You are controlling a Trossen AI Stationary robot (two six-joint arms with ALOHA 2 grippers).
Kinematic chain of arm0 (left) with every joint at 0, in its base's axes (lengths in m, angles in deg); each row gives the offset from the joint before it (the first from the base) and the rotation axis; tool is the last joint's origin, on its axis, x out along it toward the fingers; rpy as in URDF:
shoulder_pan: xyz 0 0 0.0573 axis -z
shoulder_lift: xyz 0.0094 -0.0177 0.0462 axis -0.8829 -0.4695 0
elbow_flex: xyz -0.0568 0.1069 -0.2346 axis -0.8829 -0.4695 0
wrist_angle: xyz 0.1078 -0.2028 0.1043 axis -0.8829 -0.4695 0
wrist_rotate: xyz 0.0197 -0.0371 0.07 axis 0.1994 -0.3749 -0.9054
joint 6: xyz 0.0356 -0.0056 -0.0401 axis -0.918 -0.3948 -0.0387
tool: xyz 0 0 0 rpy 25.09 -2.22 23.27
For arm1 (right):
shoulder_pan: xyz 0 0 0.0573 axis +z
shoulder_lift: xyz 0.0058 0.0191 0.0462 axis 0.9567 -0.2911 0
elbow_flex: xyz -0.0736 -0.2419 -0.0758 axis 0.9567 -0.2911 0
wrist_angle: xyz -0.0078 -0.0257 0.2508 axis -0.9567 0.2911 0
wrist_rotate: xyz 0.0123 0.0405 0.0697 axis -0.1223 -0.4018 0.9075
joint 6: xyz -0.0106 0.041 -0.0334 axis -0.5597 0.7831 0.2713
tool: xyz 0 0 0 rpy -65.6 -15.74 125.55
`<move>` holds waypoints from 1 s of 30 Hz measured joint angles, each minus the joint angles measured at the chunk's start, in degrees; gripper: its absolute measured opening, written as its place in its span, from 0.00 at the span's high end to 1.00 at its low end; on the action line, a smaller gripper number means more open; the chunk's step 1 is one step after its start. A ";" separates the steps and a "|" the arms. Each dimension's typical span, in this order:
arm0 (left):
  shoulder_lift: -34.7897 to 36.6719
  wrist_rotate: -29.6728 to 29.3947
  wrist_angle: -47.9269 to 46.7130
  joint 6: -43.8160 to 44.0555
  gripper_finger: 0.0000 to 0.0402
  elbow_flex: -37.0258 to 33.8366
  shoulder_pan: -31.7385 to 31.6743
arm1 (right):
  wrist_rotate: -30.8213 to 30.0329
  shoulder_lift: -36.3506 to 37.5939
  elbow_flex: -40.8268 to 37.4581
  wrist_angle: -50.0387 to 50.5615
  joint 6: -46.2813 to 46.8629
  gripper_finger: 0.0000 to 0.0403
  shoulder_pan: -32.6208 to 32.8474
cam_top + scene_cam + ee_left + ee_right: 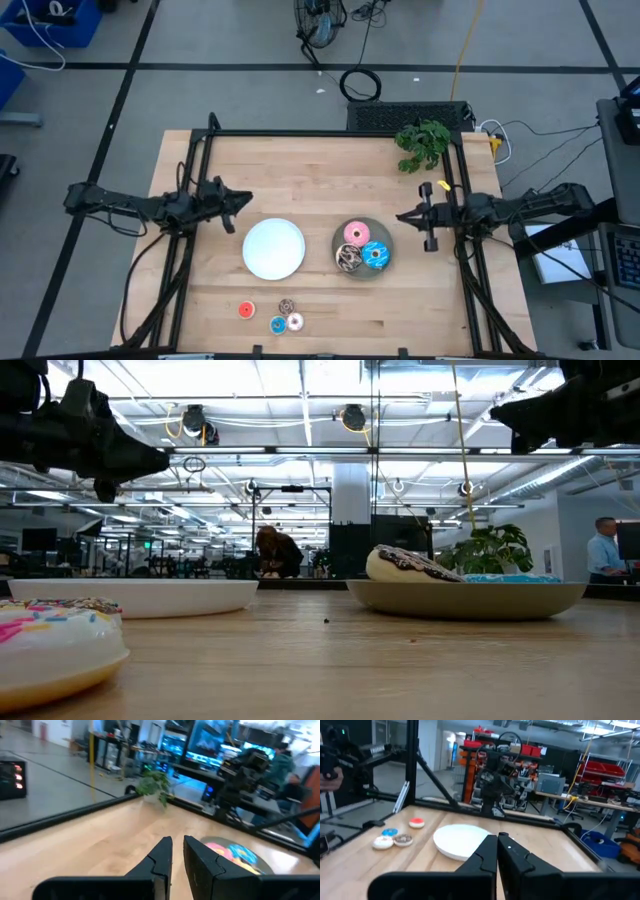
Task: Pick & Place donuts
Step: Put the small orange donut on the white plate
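Your left gripper (247,203) hovers slightly open at nine o'clock. Your right gripper (400,216) hangs closed at three, beside the grey plate (340,240) of donuts (363,246)

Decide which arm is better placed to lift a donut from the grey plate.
Right, probably. The right pincer hangs just beside the grey plate holding the pink donut. The left pincer sits farther off, beyond the white plate.

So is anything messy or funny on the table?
Nothing is spilled or broken. Three donuts sit in the grey plate, the white plate is bare, and four tiny donuts lie loose near the table edge. A leafy plant sits in one corner.
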 joint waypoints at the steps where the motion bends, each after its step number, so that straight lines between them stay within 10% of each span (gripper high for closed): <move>1: 0.00 0.42 -0.22 0.27 0.87 0.00 0.03 | 0.00 -0.01 -0.02 0.38 -0.06 1.00 0.00; 30: -6.46 10.63 2.73 8.36 0.87 5.21 7.15 | 1.39 0.00 -1.20 3.05 -2.41 1.00 0.15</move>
